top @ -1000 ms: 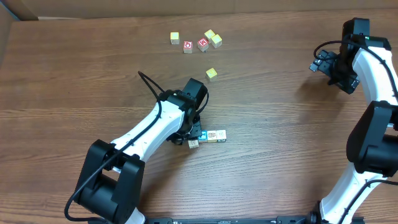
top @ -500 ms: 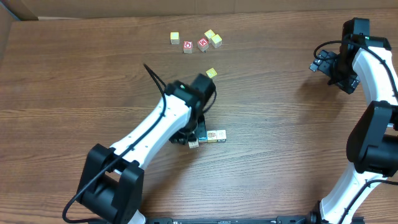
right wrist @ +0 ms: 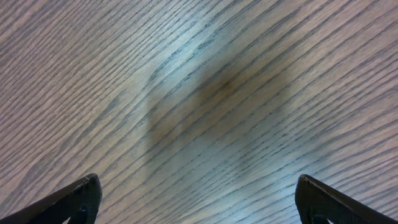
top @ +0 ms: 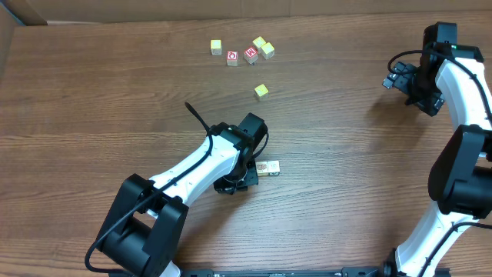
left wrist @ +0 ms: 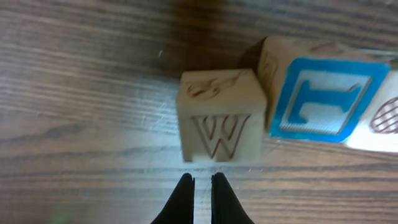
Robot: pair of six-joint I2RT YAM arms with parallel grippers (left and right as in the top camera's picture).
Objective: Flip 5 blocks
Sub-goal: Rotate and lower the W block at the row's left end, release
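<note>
The work surface was a table (top: 92,115) of brown wood-grain finish with fine parallel streaks. A tan panel (top: 154,8) ran along its far edge.

All the blocks were small, square-edged wooden cubes. In the left wrist view, three stood in a row:
- The W block (left wrist: 221,116) was pale bare wood with a brown W on the near face.
- The blue-framed block (left wrist: 323,96) stood close against the W block's right side and carried a blue letter in a blue border.
- The patterned block (left wrist: 384,118) was cut off at the frame edge and showed a brown lattice print.

Overhead, four yellow blocks (top: 262,91) lay on the far half of the table. One lay alone. The other three lay grouped with two red-faced cubes (top: 232,58).

The left gripper (left wrist: 202,186) had its thin black fingers pressed together with nothing between them. Their tips sat just short of the W block. The arm covered the W and blue-framed blocks from above.

The right gripper (right wrist: 198,186) was spread wide over bare table, well apart from every block.
</note>
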